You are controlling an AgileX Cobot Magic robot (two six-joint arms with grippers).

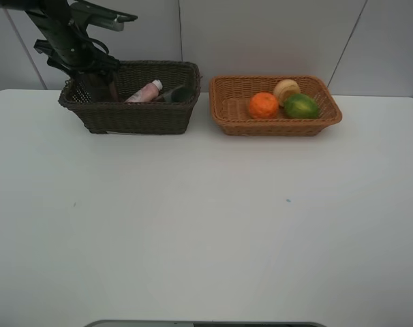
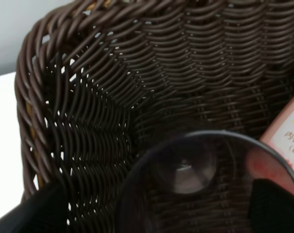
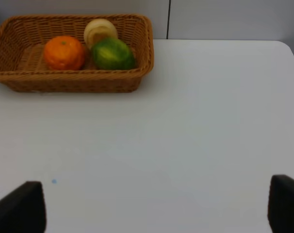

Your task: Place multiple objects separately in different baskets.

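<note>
The left claw [image 2: 156, 204] sits inside the dark basket [image 1: 135, 116], at its left end, and its two fingers stand spread on either side of the cup [image 2: 205, 184] — nothing is pinched, so the cup looks released on the basket floor, just beside the pink bottle [image 1: 145, 91]. The grey bottle [image 1: 176, 94] lies further right in the same basket. In the tan basket [image 1: 227, 116] lie the orange [image 1: 264, 105], the green fruit [image 1: 300, 106] and the peach [image 1: 286, 88], touching one another, so the sorting seems finished. The danger now is in the way out. The fingers are low and close to the cup rim and to the woven wall; if the arm rises at an angle, a finger may catch the rim and tip the cup, or hook the wicker and drag the light basket along the bench [image 1: 206, 225]. A straight lift would avoid this. The right claw [image 3: 156, 206] hangs spread over bare bench, holding nothing, well apart from both baskets — little risk there.
</note>
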